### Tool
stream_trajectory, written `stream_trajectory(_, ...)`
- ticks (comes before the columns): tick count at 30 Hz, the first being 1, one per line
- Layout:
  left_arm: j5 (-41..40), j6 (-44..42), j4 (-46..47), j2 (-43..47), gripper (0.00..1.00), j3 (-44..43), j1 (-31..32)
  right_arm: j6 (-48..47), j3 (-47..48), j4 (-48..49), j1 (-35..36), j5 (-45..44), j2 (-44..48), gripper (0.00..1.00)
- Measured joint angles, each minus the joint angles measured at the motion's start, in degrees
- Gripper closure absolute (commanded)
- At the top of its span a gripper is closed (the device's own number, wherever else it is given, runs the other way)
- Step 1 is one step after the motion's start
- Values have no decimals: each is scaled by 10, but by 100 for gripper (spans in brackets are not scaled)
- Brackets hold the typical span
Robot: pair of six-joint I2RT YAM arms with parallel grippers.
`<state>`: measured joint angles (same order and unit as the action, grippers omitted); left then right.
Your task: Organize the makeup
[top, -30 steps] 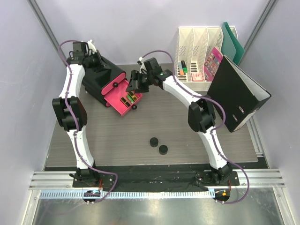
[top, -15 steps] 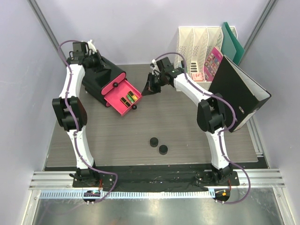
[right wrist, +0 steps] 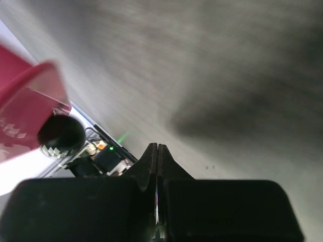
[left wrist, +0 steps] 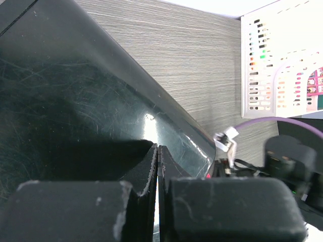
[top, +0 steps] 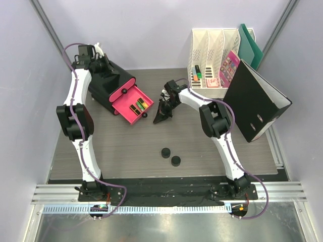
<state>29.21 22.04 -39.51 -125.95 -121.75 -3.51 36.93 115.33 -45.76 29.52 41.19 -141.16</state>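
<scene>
Though earlier agape over pink drawer [top: 122, 107], right gripper [top: 159, 120] now closed alongside.

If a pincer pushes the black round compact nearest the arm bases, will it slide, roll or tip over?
The compact looks like a low flat disc lying on its face, so it should probably slide, not roll or tip. The other compact lies close beside it, so a push that way would likely shove both.
</scene>
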Motion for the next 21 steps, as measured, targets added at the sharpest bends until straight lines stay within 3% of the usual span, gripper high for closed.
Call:
stream_trajectory(6,0,0,0,0,100,0,0,56,6,29,0,40,-21,99)
stream_trajectory(21,0,0,0,0,100,0,0,269,-19,237,0,91,-29,99)
